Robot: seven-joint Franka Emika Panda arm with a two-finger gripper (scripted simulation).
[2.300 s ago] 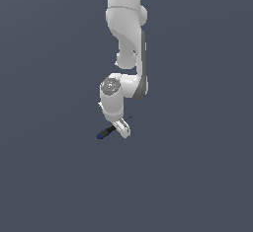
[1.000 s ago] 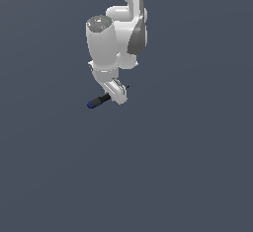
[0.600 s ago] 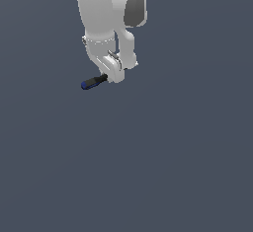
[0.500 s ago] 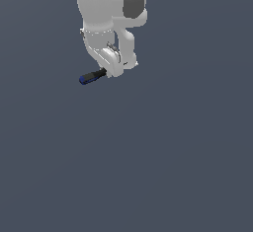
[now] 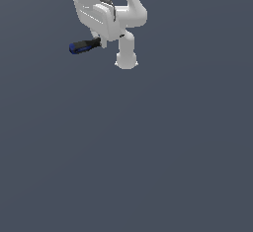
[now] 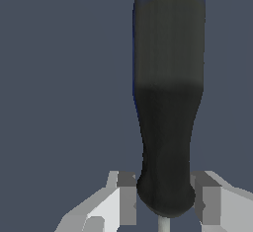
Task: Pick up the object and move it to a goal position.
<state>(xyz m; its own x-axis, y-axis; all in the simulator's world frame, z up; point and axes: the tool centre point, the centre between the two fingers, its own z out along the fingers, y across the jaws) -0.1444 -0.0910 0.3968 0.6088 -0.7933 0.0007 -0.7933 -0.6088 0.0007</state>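
Gripping screwdriver point(image 5: 84, 45) between jaws

Gripper point(image 6: 163, 204) clamps black-handled screwdriver point(image 6: 168, 102) near handle base; blue cap far end.

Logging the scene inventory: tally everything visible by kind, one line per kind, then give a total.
Screwdriver, black handle with blue end cap, held in the gripper: 1
Robot arm, white: 1
Total: 2
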